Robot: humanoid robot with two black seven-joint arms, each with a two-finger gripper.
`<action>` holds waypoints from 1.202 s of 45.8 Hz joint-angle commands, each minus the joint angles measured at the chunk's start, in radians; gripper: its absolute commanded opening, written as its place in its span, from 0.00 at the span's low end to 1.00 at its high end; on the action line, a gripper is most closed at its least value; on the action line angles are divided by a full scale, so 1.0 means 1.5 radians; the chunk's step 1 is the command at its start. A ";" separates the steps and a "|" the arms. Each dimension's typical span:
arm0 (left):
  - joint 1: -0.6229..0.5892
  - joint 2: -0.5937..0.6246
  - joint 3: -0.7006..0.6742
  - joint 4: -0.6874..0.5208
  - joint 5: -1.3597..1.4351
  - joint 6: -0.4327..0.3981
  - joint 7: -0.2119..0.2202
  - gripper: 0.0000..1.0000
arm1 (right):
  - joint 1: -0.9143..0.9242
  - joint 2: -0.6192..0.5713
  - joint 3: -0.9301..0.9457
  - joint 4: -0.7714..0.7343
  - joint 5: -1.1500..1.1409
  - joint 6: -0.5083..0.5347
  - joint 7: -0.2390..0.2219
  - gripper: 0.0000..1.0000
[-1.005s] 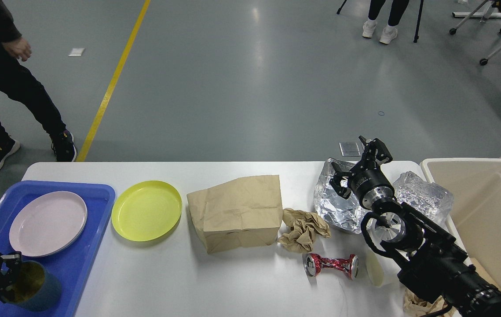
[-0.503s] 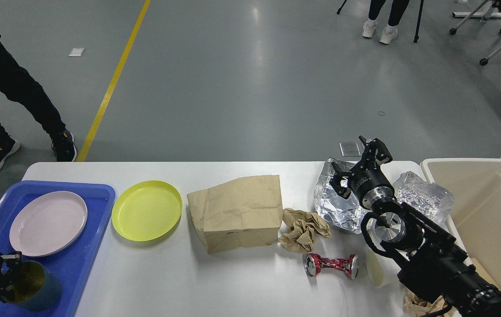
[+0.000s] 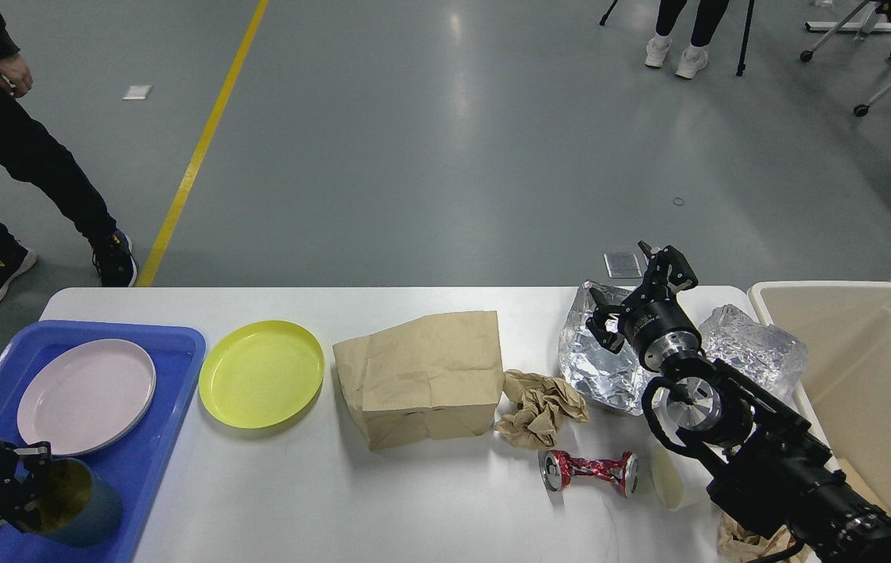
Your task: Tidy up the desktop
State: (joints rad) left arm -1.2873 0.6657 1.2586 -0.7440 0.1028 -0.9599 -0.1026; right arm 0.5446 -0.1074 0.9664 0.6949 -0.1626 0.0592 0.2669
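Tidying falls to 2 arms here, and each has its own job. On the white rounded-corner table (image 3: 382,500), which fills the lower half of the head view, the left claw (image 3: 19,493) sits at the bottom-left corner over the blue plastic tray (image 3: 171,352), open at the rim of a dark teal cup (image 3: 77,512) with a brownish inside. The cup is already on the tray, just in front of the pale pink plate (image 3: 85,397), so the sound move is to draw the open claw clear; a sideways pull could tip it.

The right claw (image 3: 637,293) hovers with its fingers spread apart above the crumpled silver foil bag (image 3: 598,363) at the table's far right. Foil is light, slippery and springy, so I would come down over a raised fold, pinch deep, and lift slowly before swinging to the beige rectangular bin (image 3: 875,375) just beside it. A second foil lump (image 3: 758,348) lies behind the arm, partly hidden.

Waste left over: the brown paper bag (image 3: 422,379) in the middle, a crumpled brown paper wad (image 3: 539,407) touching its right side, a crushed red can (image 3: 590,471) near the front edge, and a pale cup (image 3: 668,477) just beside that. The round yellow plastic plate (image 3: 261,374) lies just right of the tray and probably belongs on it.
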 commanded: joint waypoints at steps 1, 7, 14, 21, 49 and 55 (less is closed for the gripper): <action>-0.002 0.000 0.006 -0.007 -0.002 0.000 0.000 0.96 | 0.000 0.000 0.000 0.000 0.000 -0.001 0.000 1.00; -0.004 0.002 0.010 -0.021 -0.002 0.000 0.000 0.96 | 0.000 0.000 0.000 0.000 0.000 0.000 0.000 1.00; -0.006 0.006 0.013 -0.032 -0.002 0.000 0.002 0.96 | 0.000 0.000 0.000 0.000 0.000 0.000 0.000 1.00; -0.005 0.008 0.015 -0.036 -0.002 0.000 0.005 0.96 | 0.000 0.000 0.000 0.000 0.000 0.000 0.000 1.00; -0.007 0.019 0.022 -0.036 -0.002 0.000 0.006 0.96 | 0.000 0.000 0.000 0.000 0.000 0.000 0.000 1.00; -0.007 0.019 0.022 -0.036 -0.002 0.000 0.005 0.96 | 0.000 0.000 0.000 0.000 0.000 -0.001 0.000 1.00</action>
State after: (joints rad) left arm -1.2988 0.6948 1.2917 -0.7967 0.0997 -0.9599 -0.0935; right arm 0.5446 -0.1074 0.9664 0.6949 -0.1626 0.0588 0.2669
